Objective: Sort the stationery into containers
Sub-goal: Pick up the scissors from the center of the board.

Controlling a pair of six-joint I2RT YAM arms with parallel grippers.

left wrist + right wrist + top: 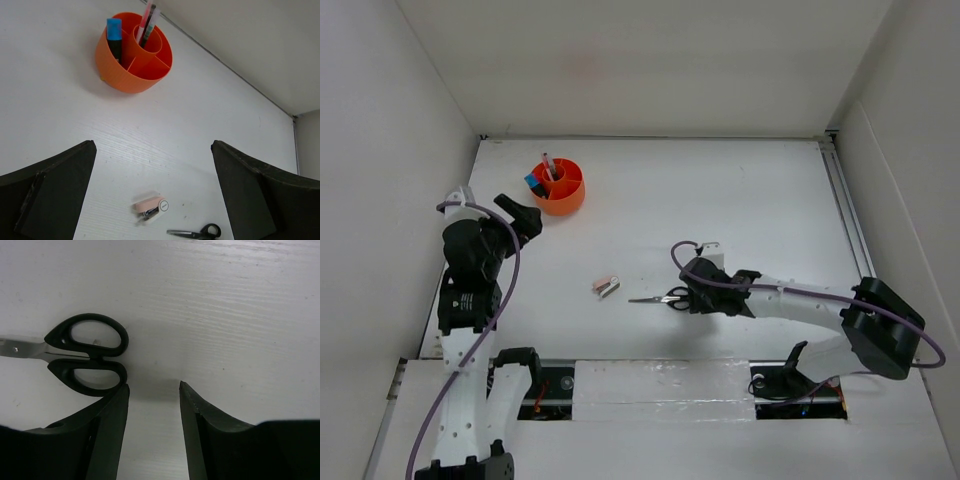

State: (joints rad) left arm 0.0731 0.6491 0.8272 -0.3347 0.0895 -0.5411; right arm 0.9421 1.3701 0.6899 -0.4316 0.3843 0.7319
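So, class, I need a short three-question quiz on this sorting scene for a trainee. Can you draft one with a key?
1. True or false: the scissors sit between the fingers of the right gripper.
2. What stands in the orange tub? A) nothing; B) a blue-capped highlighter and pens; C) only a ruler.
3. Name the two items that lie on the table outside the tub.

Key
1. False: the gap between the fingers is empty, and the handles lie just to one side of it.
2. B.
3. The stapler and the scissors.
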